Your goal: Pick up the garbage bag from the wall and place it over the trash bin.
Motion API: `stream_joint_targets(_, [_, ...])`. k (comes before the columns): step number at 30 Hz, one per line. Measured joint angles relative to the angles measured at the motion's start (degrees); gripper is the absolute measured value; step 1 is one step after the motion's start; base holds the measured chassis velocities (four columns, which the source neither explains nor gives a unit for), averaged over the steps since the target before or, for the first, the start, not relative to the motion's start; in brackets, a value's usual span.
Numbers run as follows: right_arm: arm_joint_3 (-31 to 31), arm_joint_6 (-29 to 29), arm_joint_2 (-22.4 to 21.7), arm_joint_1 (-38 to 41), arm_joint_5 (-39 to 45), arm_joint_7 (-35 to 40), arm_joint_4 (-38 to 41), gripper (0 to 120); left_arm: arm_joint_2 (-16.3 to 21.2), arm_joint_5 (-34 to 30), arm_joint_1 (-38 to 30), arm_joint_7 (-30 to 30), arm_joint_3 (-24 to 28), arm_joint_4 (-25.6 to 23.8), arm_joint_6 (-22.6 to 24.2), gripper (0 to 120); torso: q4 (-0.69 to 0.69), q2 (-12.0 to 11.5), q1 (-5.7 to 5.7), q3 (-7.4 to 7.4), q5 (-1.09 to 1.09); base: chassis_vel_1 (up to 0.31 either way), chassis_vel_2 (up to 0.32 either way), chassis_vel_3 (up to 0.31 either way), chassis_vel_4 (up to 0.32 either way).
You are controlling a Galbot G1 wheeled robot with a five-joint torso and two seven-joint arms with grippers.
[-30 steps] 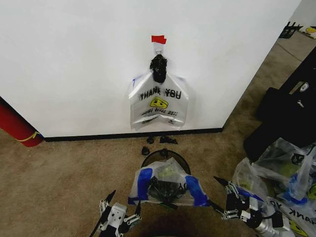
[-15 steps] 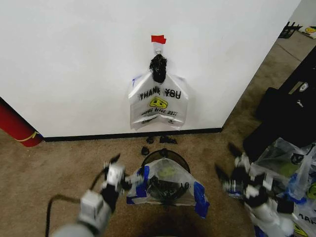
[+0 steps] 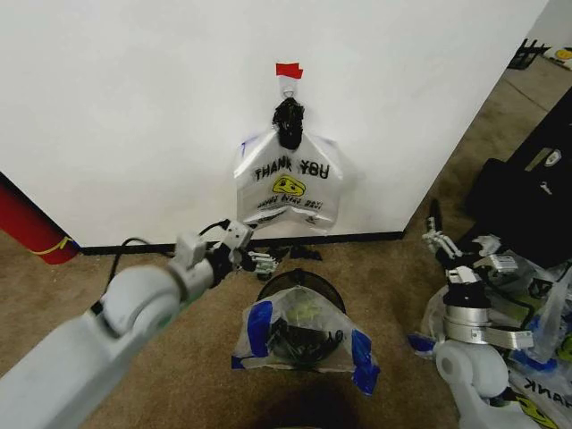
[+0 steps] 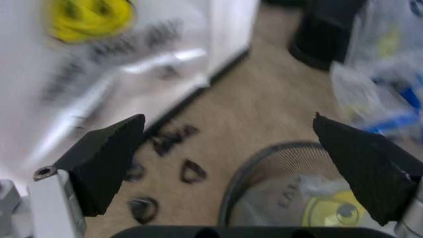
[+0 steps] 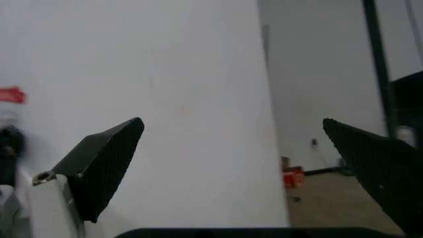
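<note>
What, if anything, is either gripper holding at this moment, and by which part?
Nothing is held. The left gripper is open near the garbage bag on the wall; the right gripper is open and empty.

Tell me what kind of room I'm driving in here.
Probably an indoor test or office space, not a home: bare white wall with black baseboard, brown carpet, a garbage bag hung under a red tape strip, and spare bags piled by dark cases.
</note>
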Motion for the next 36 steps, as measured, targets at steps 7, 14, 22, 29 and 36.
stream_joint_targets(7, [0.54,-2.53,1.13,-2.03,-1.57,5.05,1.45,100,-3.58,7.20,-8.01,11.16,7.43,8.46,2.22,100,0.03,0.00,-0.01,-0.01,-0.01,0.000,0.000,0.000,0.000])
stream_joint_targets(14, [0.81,-2.45,2.08,-3.30,-2.19,5.81,1.08,100,-5.28,14.95,-13.19,17.26,14.96,16.84,2.14,100,0.04,0.00,-0.01,-0.01,0.00,0.000,0.000,0.000,0.000])
stream_joint_targets(22, [1.04,-1.35,2.74,-4.83,-3.03,5.94,0.03,100,-8.15,20.23,-15.93,18.10,19.65,24.60,1.86,97,0.03,0.00,-0.01,-0.01,-0.01,0.000,0.000,0.000,0.000])
stream_joint_targets(29, [0.95,-0.76,2.99,-5.52,-3.49,5.82,-0.24,100,-8.77,21.07,-16.27,18.13,20.71,26.20,1.53,72,0.04,0.00,-0.01,-0.01,-0.01,0.000,0.000,0.000,0.000])
stream_joint_targets(36, [0.61,-0.37,3.40,-5.48,-4.13,5.62,-0.96,100,-8.69,20.82,-15.47,17.89,20.79,26.20,1.50,48,0.04,0.00,-0.02,-0.02,-0.01,0.000,0.000,0.000,0.000])
